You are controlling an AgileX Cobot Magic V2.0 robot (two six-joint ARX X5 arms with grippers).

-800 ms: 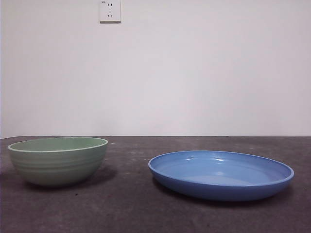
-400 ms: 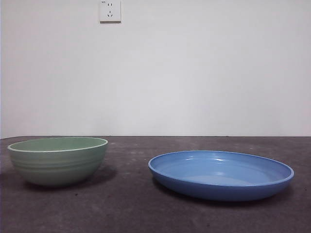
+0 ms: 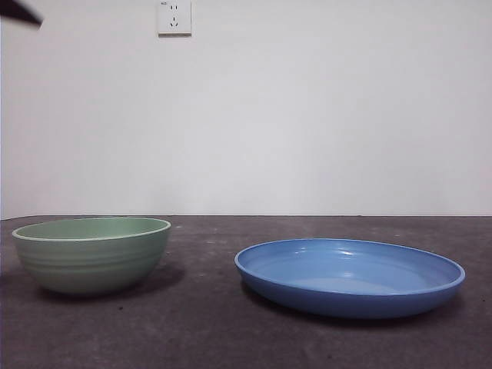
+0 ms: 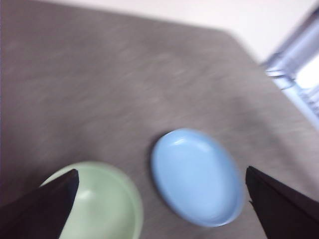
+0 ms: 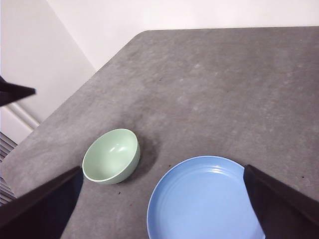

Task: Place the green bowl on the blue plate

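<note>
bowl: you've got the green bowl upright on the table, left side of the front view, nothing inside it that you can see.
plate: blue plate sits flat on the table to the right of the bowl, slightly nearer the camera, nothing on it.
bowl vs plate: apart, a strip of bare table between them; bowl is not on the plate.
left gripper: your left gripper hangs high over the table, jaws spread wide, nothing between them. In its wrist view the bowl and plate both show between the jaw tips, blurred.
right gripper: your right gripper is also high up, jaws wide apart, holding nothing. Its wrist view shows the bowl and plate clearly, side by side with a small gap.
front view arm: a black tip shows at the top left corner, well above the bowl; you can't tell from this view which arm it is.
other: a dark tip also pokes in at the side edge of the right wrist view, above the table's edge.
wall: white wall behind, with a socket high up, above and right of the bowl.
</note>
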